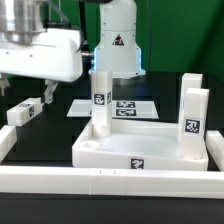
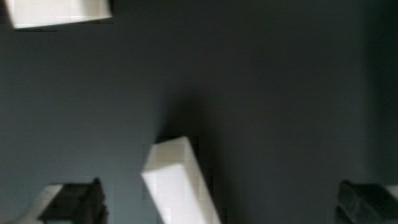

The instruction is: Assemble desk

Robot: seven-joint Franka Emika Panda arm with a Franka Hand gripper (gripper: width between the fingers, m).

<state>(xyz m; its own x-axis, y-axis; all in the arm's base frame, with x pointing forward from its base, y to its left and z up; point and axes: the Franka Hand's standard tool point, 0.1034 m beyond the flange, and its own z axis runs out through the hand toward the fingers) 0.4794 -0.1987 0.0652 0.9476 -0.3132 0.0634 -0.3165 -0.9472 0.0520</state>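
The white tray-like tabletop [image 1: 140,150] lies in the middle of the table, with a tag on its front rim. One white leg [image 1: 100,100] stands upright in its left part. Two more legs [image 1: 195,120] stand close together at its right side. A fourth leg [image 1: 22,113] lies flat on the dark table to the exterior view's left of the tabletop. My gripper [image 1: 38,92] hangs open just above this leg. In the wrist view the lying leg [image 2: 178,180] sits between the spread dark fingers [image 2: 71,200], nearer one of them, and touches neither. My gripper [image 2: 222,198] holds nothing.
The marker board [image 1: 128,108] lies flat behind the tabletop, by the arm's base. A long white border rail [image 1: 100,185] runs along the front and turns up the left side. Another white piece [image 2: 54,12] shows at the wrist view's corner.
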